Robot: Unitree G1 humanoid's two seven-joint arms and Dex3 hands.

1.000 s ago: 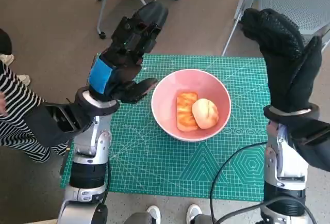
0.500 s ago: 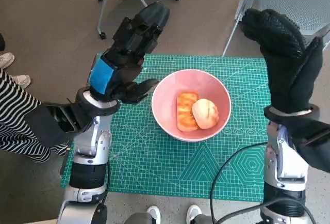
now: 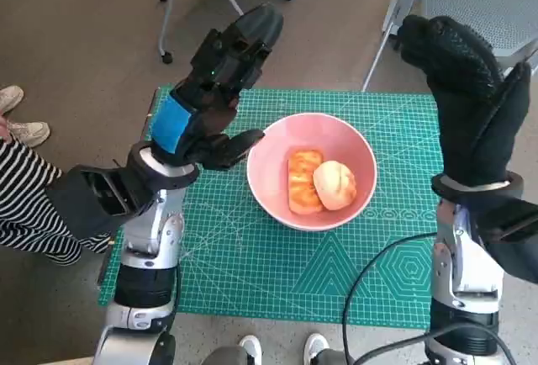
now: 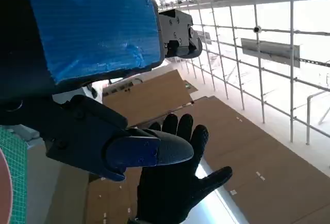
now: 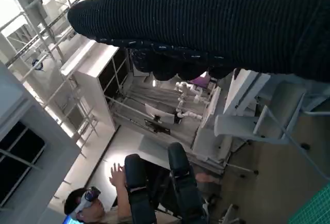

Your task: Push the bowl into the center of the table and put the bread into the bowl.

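Pink bowl point(image 3: 311, 171) at the desk point(image 3: 252, 256) centre holds the bread point(image 3: 304, 182), long axis running far edge to near edge, beside a round bun point(image 3: 334, 184). Left hand point(image 3: 206, 96) and right hand point(image 3: 471, 104) raised, fingers spread, holding nothing.

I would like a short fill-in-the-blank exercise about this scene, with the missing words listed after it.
1. The bowl on the green mat has the colour ____.
2. The two pieces of bread lie inside the ____.
3. The left hand has ____ tape over its back.
4. The right hand, raised with its fingers apart, holds ____.

Missing words: pink; bowl; blue; nothing
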